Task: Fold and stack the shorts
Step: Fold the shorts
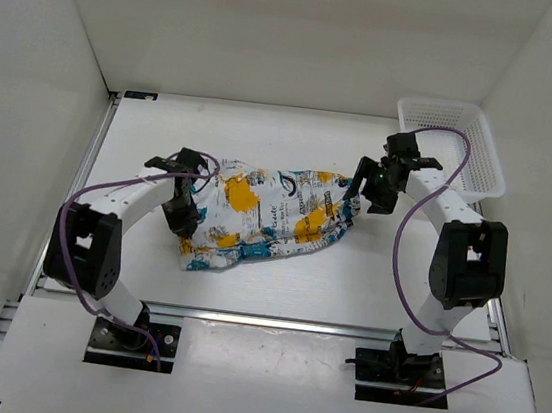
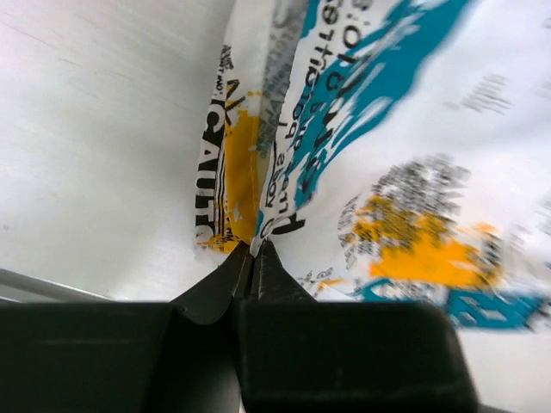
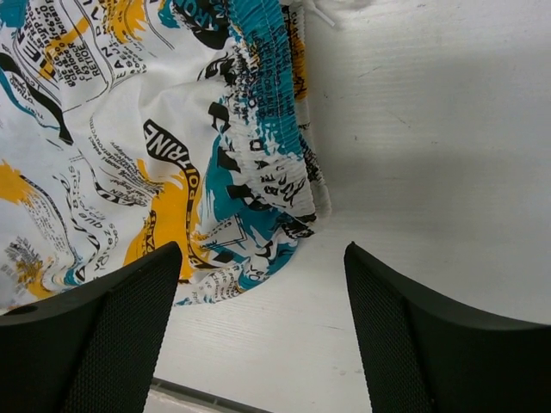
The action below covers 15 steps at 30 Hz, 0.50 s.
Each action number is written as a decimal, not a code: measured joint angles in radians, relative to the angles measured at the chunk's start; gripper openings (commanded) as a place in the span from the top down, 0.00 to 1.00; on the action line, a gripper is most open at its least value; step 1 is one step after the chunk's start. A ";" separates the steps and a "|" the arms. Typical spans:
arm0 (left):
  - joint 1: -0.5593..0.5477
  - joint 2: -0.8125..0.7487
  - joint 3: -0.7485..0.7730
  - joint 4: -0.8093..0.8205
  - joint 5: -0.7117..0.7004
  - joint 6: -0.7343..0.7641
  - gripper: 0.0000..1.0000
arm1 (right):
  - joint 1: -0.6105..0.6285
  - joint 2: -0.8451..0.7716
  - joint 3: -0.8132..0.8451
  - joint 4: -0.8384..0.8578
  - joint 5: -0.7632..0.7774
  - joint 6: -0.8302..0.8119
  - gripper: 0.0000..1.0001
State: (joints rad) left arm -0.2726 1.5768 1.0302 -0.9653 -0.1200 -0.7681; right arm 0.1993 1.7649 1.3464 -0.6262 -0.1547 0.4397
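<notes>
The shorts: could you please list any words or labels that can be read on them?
"GAUTI": partial, black capitals running along a folded edge of the shorts, beside a yellow patch, in the left wrist view.
All other printed lettering on the fabric: too crumpled or blurred to read.

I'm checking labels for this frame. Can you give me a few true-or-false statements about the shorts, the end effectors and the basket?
1. The left end effector is shut on the shorts. True.
2. The right end effector grips the waistband. False: it is open, with nothing held between its fingers.
3. The shorts lie in the basket. False: they lie on the table, apart from the basket.
4. The basket stands on the right arm's side, at the far edge. True.
</notes>
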 measured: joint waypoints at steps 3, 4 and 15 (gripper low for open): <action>0.000 -0.055 0.057 -0.035 -0.002 0.000 0.89 | 0.000 0.010 0.000 0.002 0.001 0.002 0.26; 0.000 -0.068 0.080 -0.045 -0.003 0.000 0.89 | 0.000 0.018 0.000 0.005 0.000 0.002 0.26; 0.000 -0.081 0.173 -0.105 -0.006 0.001 0.89 | 0.000 0.177 0.013 0.065 -0.026 0.028 0.81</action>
State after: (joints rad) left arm -0.2726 1.4960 1.2030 -1.0706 -0.1257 -0.7673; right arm 0.1993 1.9415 1.3598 -0.5613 -0.1802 0.4679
